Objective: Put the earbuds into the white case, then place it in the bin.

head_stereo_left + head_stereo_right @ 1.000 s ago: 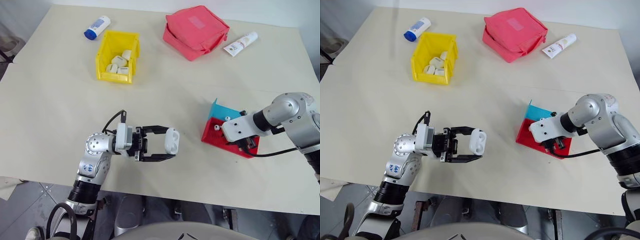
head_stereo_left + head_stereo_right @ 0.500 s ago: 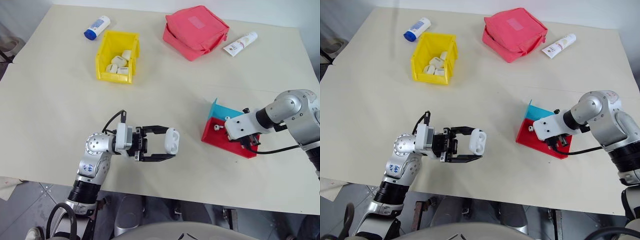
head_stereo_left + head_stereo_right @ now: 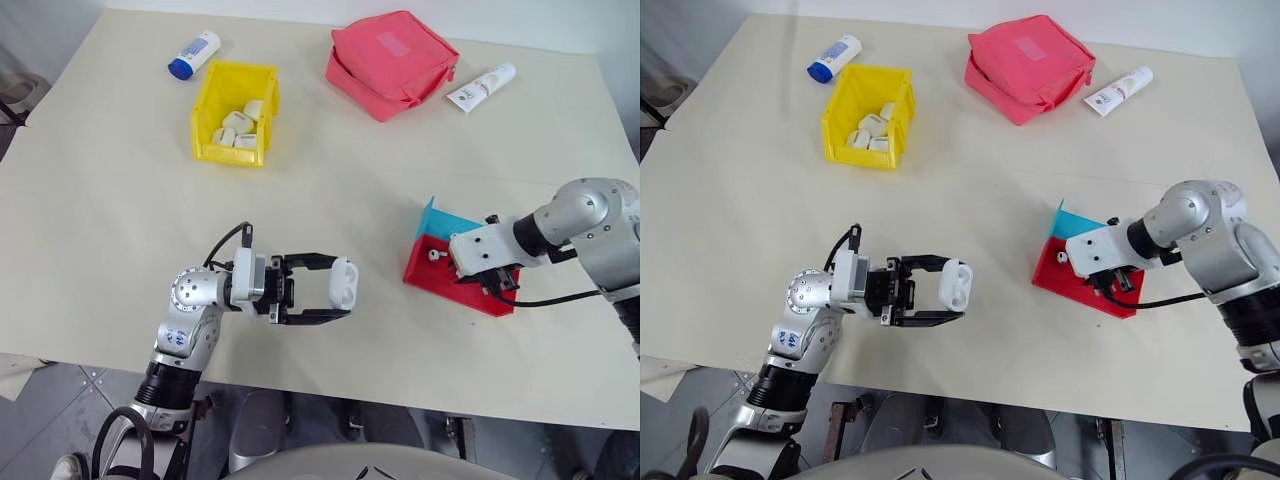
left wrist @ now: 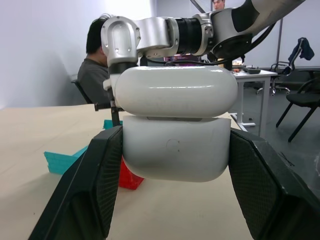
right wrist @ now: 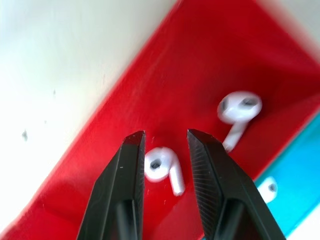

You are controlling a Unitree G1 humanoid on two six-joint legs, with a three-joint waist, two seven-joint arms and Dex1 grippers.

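My right fingers (image 5: 165, 150), slightly apart, straddle one earbud (image 5: 162, 169) in the red tray (image 5: 150, 100) (stem pointing away); left fingers (image 4: 170, 165) clamp the white case (image 4: 175, 125).

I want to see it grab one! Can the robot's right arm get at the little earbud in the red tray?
Probably yes. The right gripper hangs over the red tray, jaws open, with one earbud showing between them and nothing covering it.

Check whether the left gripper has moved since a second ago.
No. The left gripper keeps the same spot relative to the yellow bin and the table's near edge, shut on the white case.
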